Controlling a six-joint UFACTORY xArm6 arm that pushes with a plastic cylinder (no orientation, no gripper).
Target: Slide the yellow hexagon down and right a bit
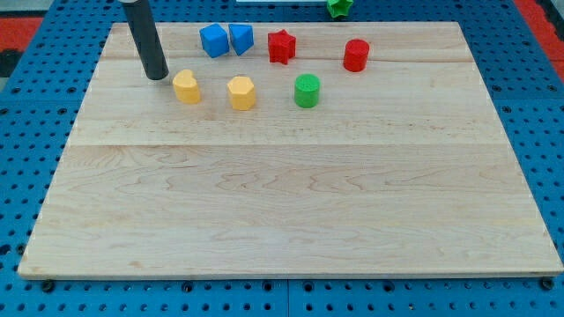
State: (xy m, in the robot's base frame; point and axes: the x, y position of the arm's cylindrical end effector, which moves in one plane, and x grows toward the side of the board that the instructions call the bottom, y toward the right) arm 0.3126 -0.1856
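The yellow hexagon [241,92] sits in the upper middle of the wooden board [291,211]. A second yellow block [186,86], rounded in shape, sits just to its left. My tip [157,76] touches the board to the upper left of that second yellow block, a small gap away, and farther left of the hexagon. The dark rod rises from the tip toward the view's top.
Two blue blocks [214,40] [241,38] sit side by side near the top edge. A red star [281,46] and a red cylinder [356,55] lie to their right. A green cylinder [307,91] sits right of the hexagon. A green block [338,7] lies off the board at the top.
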